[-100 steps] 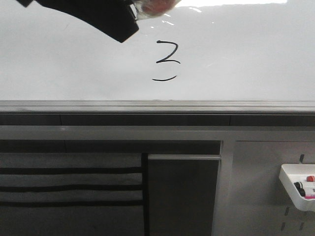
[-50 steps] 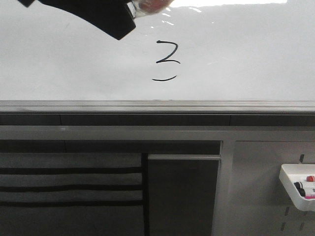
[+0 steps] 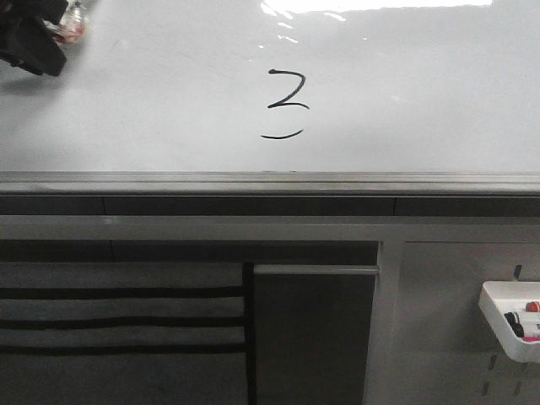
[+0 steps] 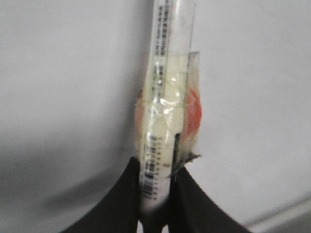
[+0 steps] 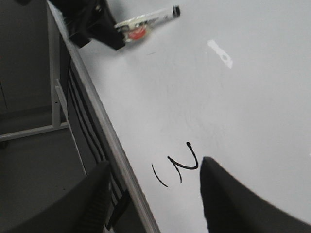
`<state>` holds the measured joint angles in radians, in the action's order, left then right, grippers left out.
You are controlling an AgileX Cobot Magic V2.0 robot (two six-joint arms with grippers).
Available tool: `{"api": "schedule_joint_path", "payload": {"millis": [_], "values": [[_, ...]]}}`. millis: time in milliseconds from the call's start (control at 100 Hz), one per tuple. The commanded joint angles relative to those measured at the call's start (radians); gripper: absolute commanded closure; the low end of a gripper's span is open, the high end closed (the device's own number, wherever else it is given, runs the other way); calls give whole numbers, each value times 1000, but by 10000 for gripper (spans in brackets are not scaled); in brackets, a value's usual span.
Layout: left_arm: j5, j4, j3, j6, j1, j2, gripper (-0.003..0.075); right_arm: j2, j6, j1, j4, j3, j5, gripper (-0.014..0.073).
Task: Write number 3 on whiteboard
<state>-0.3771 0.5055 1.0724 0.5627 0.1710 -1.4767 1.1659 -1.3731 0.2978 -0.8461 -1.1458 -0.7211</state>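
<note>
The number 3 (image 3: 287, 105), thin black marker lines with a separate curved bottom stroke, stands mid-board on the whiteboard (image 3: 422, 93). It also shows in the right wrist view (image 5: 181, 169), on the whiteboard (image 5: 204, 97). My left gripper (image 3: 59, 29) is at the far upper left of the front view, well left of the figure, shut on a taped white marker (image 4: 165, 97). The marker (image 5: 143, 22) and left gripper (image 5: 114, 36) show in the right wrist view too. My right gripper (image 5: 154, 179) is open and empty, its fingers either side of the figure.
A grey metal rail (image 3: 270, 181) runs along the board's bottom edge. Below it are dark panels and a grey frame. A small white tray (image 3: 513, 319) with markers hangs at the lower right.
My left gripper with the marker has moved from above the figure to the far upper left of the board. The figure is unchanged.
</note>
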Motion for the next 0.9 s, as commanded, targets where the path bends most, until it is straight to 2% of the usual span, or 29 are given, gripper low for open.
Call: {"api": "schedule_joint_path", "payload": {"millis": [0, 120, 420, 510, 620, 700, 780, 890], "values": [[160, 133, 13, -22, -23, 21, 738, -23, 5, -6, -48, -28, 15, 231], [217, 136, 4, -20, -23, 10, 738, -23, 5, -6, -48, -28, 15, 231], [205, 132, 4, -20, -23, 7, 732, -23, 5, -6, -48, -28, 23, 231], [205, 132, 4, -20, -23, 7, 670, -23, 5, -6, -48, -28, 23, 231], [205, 132, 4, -20, -23, 7, 516, -23, 5, -6, -48, -28, 25, 231], [201, 130, 4, -20, -23, 7, 433, -23, 5, -6, -48, -28, 27, 231], [192, 118, 4, -20, -23, 9, 397, -23, 5, -6, -39, -28, 35, 231], [165, 49, 7, -20, -23, 33, 406, -51, 5, -6, 7, -28, 56, 231]]}}
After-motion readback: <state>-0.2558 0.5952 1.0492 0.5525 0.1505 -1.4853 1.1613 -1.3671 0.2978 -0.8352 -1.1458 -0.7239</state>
